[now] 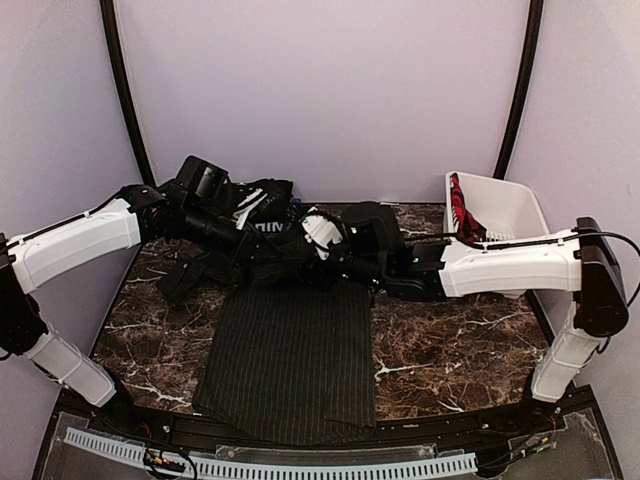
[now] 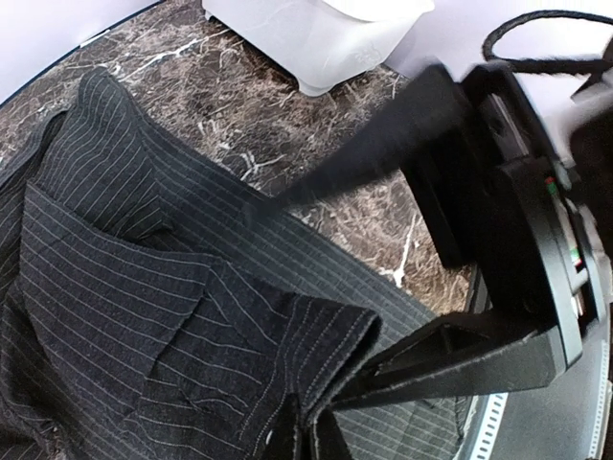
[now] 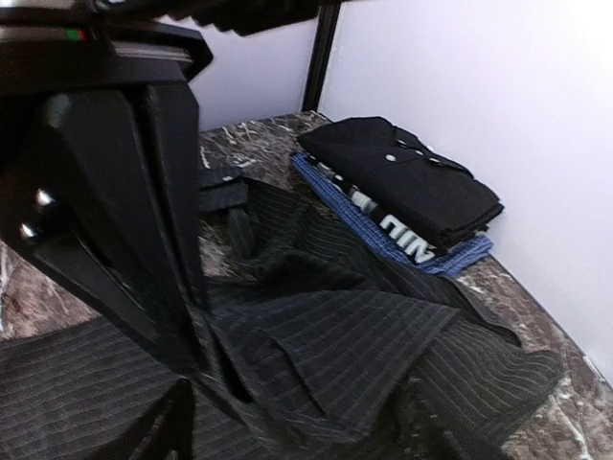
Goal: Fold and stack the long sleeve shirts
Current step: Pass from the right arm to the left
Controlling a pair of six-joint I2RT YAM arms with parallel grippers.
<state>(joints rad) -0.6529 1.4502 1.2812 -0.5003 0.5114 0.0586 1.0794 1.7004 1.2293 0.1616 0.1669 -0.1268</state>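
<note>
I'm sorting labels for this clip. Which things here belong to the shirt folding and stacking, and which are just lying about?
Part of the job:
- large black pinstriped cloth shirt, spread on the brown marble table
- folded plain black cloth shirt
- folded blue cloth shirt with white lettering, under the plain black one

Just lying about:
- white plastic basket
- red and black cloth inside it
</note>
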